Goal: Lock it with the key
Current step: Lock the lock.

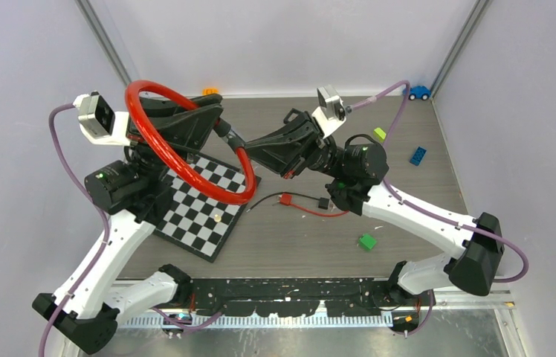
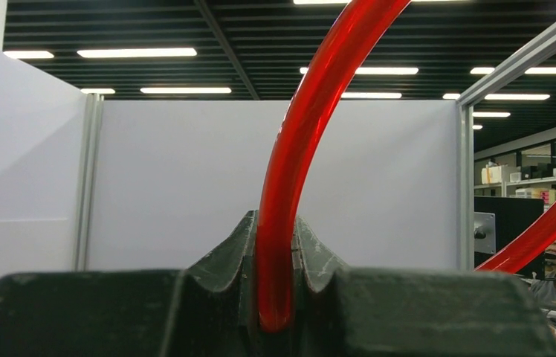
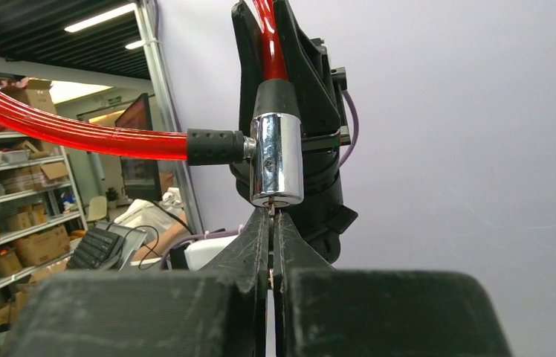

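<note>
Red cable lock is off the table, its loop standing tilted in the upper left of the top view, above the chessboard. In the right wrist view you see its chrome cylinder at centre frame, with the black-sleeved cable end plugged into its left side. A thin sliver of metal, which looks to be the key, runs from the cylinder's lower face down between the fingers of your right gripper. Those fingers are pressed together on it, tips just under the cylinder.

Your left gripper is clamped on the red cable itself. In the left wrist view the tube rises from between the two fingers at lower centre and arcs up to the top of the frame.

In the top view the two grippers meet nose to nose just left of centre.

Right of the chessboard, on the table, you have a red connector with loose wires, then a green block lower right. Toward the upper right are a yellow-green block, a blue block and a blue toy car.
</note>
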Tool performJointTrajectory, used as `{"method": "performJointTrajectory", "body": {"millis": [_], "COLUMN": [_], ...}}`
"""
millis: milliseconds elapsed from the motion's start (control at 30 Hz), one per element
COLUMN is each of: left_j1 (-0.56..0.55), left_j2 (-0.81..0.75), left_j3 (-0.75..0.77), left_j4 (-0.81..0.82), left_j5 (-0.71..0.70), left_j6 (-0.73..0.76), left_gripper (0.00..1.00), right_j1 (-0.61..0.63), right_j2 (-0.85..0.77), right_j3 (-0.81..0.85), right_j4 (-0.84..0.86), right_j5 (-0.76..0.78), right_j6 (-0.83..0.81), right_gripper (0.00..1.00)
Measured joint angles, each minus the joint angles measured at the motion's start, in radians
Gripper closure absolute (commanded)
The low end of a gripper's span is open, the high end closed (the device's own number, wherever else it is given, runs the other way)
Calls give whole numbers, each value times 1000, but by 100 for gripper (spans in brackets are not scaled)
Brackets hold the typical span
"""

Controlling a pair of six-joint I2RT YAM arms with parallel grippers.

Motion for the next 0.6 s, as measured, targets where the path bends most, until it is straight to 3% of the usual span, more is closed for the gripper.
{"method": "performJointTrajectory", "body": {"millis": [600], "left_j1": [0], "left_j2": [21], "left_j3": [19], "left_j4": [67], "left_j5": [42], "left_j6": [-41], "left_gripper": [100], "right_j1": [-47], "right_j2": [117], "right_j3": [92], "right_j4": [162], "right_j5": [-158], "right_j6": [282], "right_gripper": [99]}}
